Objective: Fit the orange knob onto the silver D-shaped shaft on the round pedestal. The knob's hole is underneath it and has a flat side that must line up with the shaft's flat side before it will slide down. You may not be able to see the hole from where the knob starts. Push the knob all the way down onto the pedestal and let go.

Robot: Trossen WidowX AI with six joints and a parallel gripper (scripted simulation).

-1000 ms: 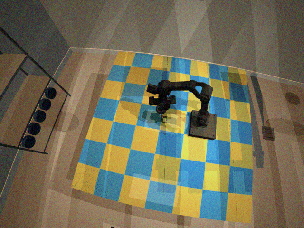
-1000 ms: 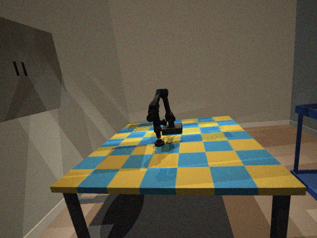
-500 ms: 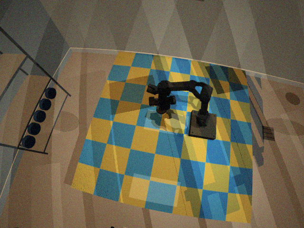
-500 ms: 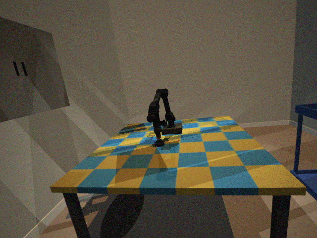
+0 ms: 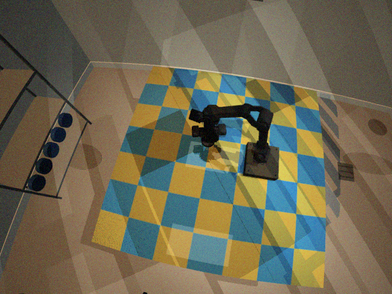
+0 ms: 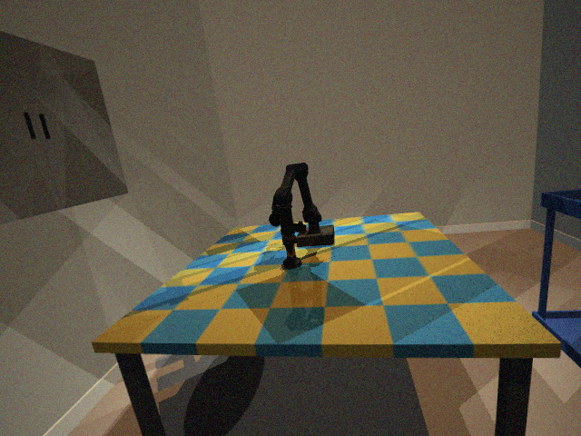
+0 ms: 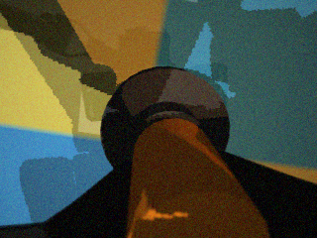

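The orange knob (image 7: 183, 169) fills the lower middle of the wrist view, its far end over the round pedestal (image 7: 195, 86) (image 6: 291, 263). My gripper (image 7: 174, 165) (image 6: 291, 252) is shut on the knob, with a black finger on each side of it. In the exterior view the gripper points straight down just above the dark pedestal. The silver shaft and the hole under the knob are hidden. A dark curved band shows on the pedestal's top beside the knob's far end. I cannot tell whether the knob touches the pedestal top or how its flat side is turned.
The arm's base (image 5: 261, 163) (image 6: 316, 235) stands on the blue and yellow checkered table (image 5: 185, 180) (image 6: 351, 270), beside the pedestal. Shadows and light patches cross the table top. A rack (image 5: 72, 155) stands off the table's left side in the top view.
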